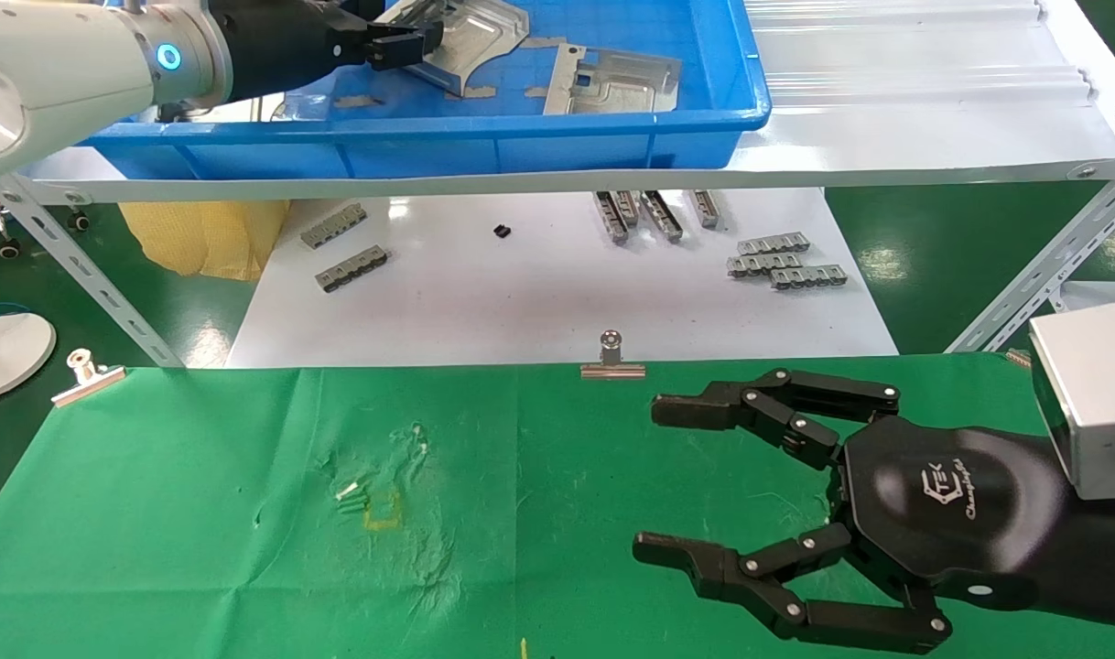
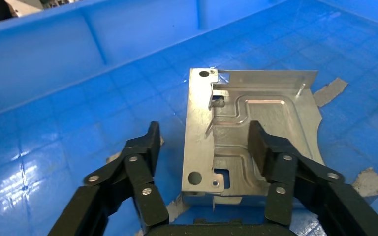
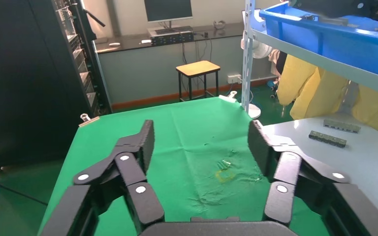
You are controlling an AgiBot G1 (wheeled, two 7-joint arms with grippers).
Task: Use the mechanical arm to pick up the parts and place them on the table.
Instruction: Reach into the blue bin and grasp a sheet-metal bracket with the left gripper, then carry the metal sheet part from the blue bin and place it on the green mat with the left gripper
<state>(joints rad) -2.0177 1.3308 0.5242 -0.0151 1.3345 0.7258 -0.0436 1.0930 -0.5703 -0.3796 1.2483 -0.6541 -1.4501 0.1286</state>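
Note:
Two silvery stamped plates lie in the blue tray [image 1: 429, 146] on the upper shelf, one [image 1: 475, 37] at my left gripper and one [image 1: 612, 81] to its right. My left gripper [image 1: 402, 46] is open inside the tray. In the left wrist view it [image 2: 203, 142] straddles the near part of the plate [image 2: 270, 115]: one finger is over the plate's embossed face, the other beside its edge over the tray floor [image 2: 54, 73]. My right gripper [image 1: 646, 478] is open and empty, high over the green cloth table [image 1: 200, 513]. It also shows in the right wrist view [image 3: 201, 135].
A white board [image 1: 521, 302] under the shelf carries grey toothed strips [image 1: 786, 261]. Binder clips [image 1: 612, 357] [image 1: 86, 373] pin the cloth's far edge. Slanted shelf legs [image 1: 1033, 293] stand at both sides. Small bits and a yellow mark [image 1: 379, 508] lie on the cloth.

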